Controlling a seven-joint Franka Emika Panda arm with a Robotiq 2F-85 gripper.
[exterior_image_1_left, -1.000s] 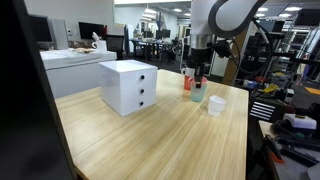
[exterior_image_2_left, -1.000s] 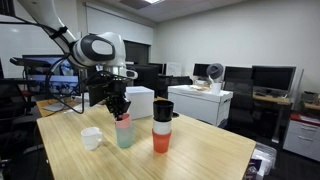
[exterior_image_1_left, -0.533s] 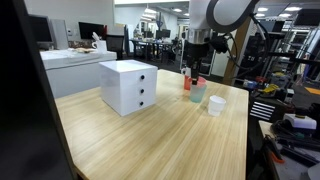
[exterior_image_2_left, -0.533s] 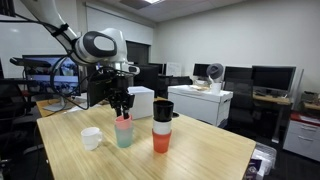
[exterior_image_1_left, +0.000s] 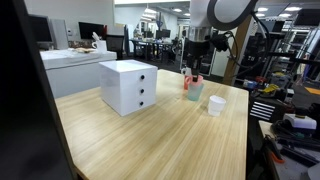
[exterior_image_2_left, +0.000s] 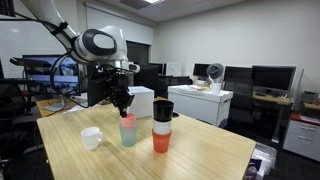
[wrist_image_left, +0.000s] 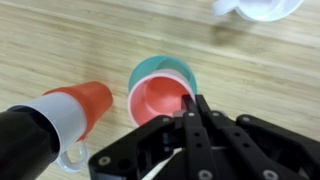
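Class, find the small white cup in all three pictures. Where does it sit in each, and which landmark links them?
In an exterior view: the white cup stands right of centre, near the table's right side.
In an exterior view: lower left, on the table.
Wrist view: top right corner, cut off by the frame.
Shared landmark: the teal cup beneath the claw.

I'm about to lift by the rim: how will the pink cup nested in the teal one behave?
The pink cup looks thin, light plastic, so its rim may flex under the shut gripper. It sits nested in the teal cup, so both may lift together. Though short and fairly wide, it could tip if pushed high.
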